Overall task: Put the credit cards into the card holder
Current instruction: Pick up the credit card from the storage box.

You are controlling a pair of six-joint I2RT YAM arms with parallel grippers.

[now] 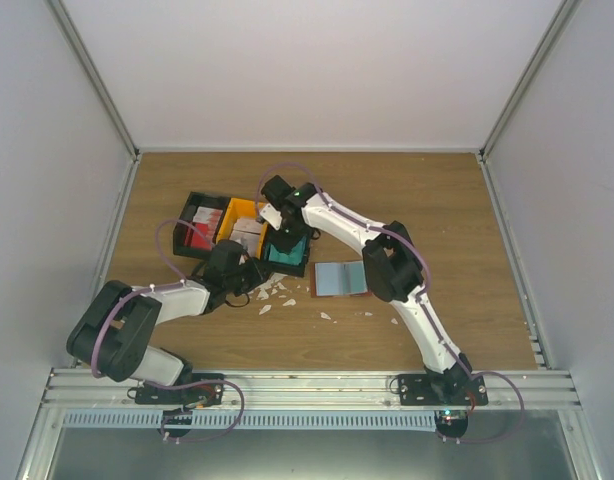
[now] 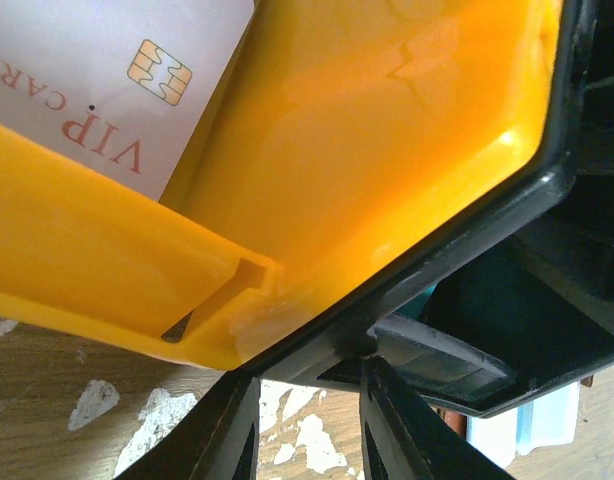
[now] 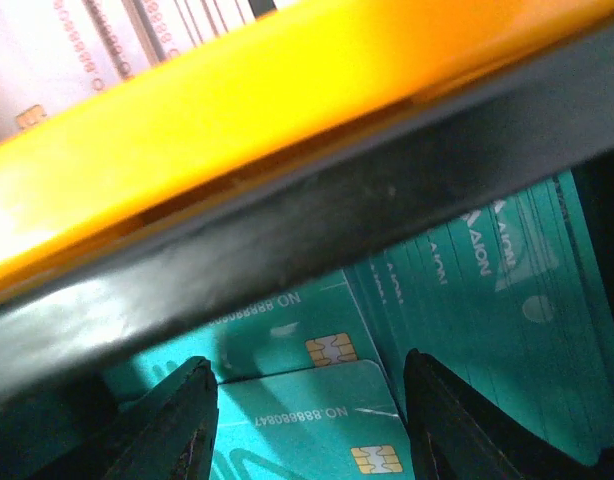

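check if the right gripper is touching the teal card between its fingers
cannot tell: right wrist view shows the right gripper straddling the teal card, edges blurred

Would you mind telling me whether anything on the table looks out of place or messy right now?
Yes: small white scraps lie scattered on the wooden table just in front of the bins, a few trailing toward the open card holder. They look like torn or chipped debris, not cards.

Teal credit cards (image 3: 307, 400) with gold chips, white lettering; yellow-orange bin (image 2: 367, 150); black bin (image 3: 337, 230); white-pink card (image 2: 77, 80), red lettering; wood-grain brown surface (image 1: 437, 220).
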